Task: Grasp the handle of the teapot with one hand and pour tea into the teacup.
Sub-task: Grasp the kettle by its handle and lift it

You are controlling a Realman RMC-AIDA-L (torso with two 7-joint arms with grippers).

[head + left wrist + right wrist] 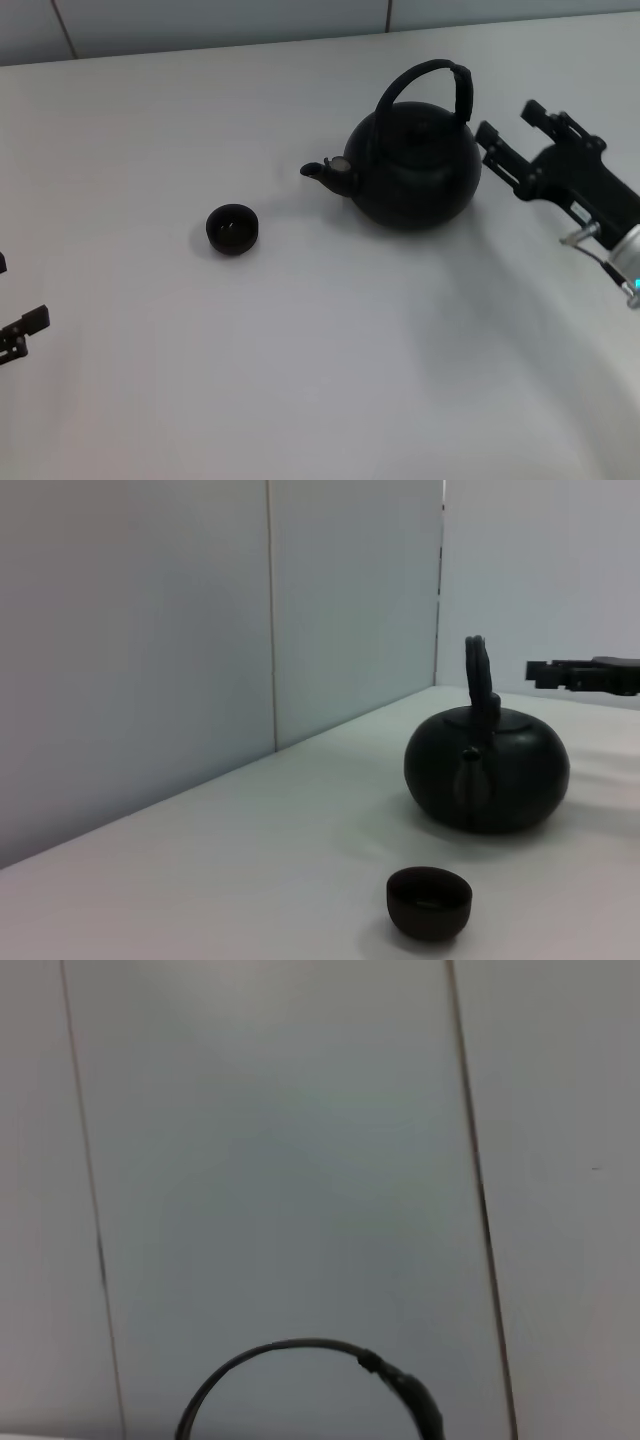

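You are looking at a plain white table (300,380) under soft, even light. Behind it stands a pale grey panelled wall (150,630), split by thin vertical seams (480,1190) between the panels.

The teacup (232,229) sits left of the teapot (415,165); right gripper (508,140) just right of it

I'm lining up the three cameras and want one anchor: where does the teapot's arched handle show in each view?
Head view: the handle arches over the teapot, right of centre, with the open right gripper beside it.
Left wrist view: handle seen edge-on, a narrow upright strip above the pot.
Right wrist view: only the handle's top arc, at the bottom edge.
Shared landmark: the handle's thicker black sleeve.
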